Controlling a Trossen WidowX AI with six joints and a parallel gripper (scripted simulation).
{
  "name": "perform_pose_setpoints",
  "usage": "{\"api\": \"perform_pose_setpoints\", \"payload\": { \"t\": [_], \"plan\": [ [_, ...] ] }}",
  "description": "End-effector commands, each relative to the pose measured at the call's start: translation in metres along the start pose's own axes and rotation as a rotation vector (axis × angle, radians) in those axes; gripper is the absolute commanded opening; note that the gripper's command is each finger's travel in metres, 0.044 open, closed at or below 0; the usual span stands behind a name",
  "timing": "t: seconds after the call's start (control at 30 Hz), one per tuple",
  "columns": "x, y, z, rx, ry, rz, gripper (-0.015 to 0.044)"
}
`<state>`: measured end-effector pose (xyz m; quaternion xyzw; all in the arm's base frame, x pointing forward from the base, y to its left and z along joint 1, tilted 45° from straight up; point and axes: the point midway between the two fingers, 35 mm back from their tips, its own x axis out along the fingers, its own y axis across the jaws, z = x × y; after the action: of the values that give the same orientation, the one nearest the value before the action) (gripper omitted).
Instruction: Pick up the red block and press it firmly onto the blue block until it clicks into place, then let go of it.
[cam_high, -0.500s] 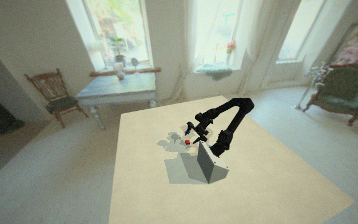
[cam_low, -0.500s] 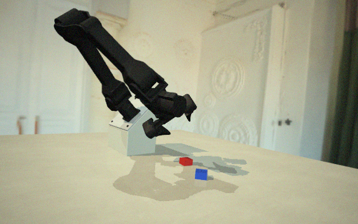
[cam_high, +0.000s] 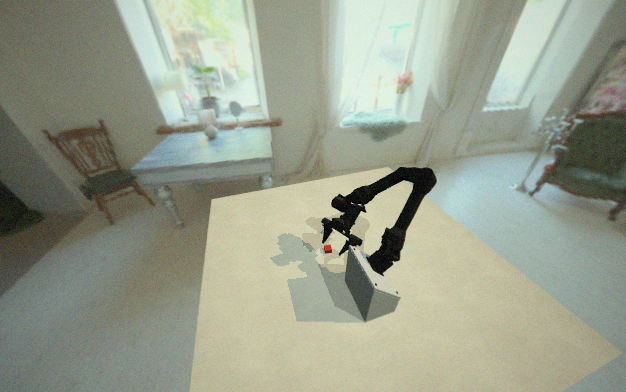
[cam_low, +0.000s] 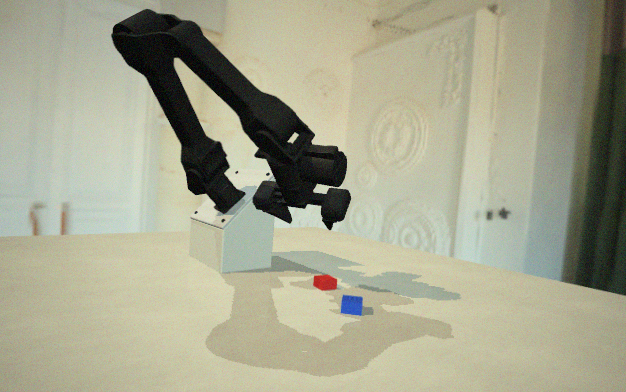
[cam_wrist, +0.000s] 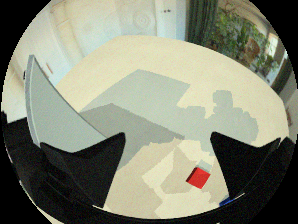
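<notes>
Red block (cam_high: 327, 249) (cam_low: 325, 282) (cam_wrist: 198, 178) waits apart from the blue block (cam_low: 352, 305) (cam_wrist: 226, 201), the empty jaws (cam_high: 333, 248) (cam_low: 310, 225) spread wide above the counter (cam_high: 250, 360) (cam_low: 125, 320) (cam_wrist: 150, 45), presumably to straddle it.

"What do you see on the table (cam_high: 260, 345) (cam_low: 125, 320) (cam_wrist: 150, 50)?"
"The table is pale, and two small blocks lie on it: the red block (cam_high: 328, 249) (cam_low: 325, 282) (cam_wrist: 198, 178) and the blue block (cam_low: 352, 305) (cam_wrist: 226, 201)."
"Do they touch?"
"No, they are apart, but near. Also the grey base (cam_high: 359, 285) (cam_low: 247, 245) (cam_wrist: 50, 115) stands on it, and shadows fall across the top."
</notes>
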<state>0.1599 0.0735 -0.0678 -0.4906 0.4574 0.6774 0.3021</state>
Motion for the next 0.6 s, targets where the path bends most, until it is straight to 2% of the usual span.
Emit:
{"api": "perform_pose_setpoints", "payload": {
  "t": [0.0, 0.17, 0.33, 0.57],
  "plan": [
    [0.004, -0.001, 0.003, 0.453, 0.174, 0.025, 0.0440],
    [0.005, -0.001, 0.006, 0.841, 0.330, -0.046, 0.0440],
    [0.005, -0.002, 0.010, 1.191, 0.461, -0.200, 0.0440],
    [0.003, -0.005, 0.016, 1.526, 0.535, -0.441, 0.0440]
  ]
}}
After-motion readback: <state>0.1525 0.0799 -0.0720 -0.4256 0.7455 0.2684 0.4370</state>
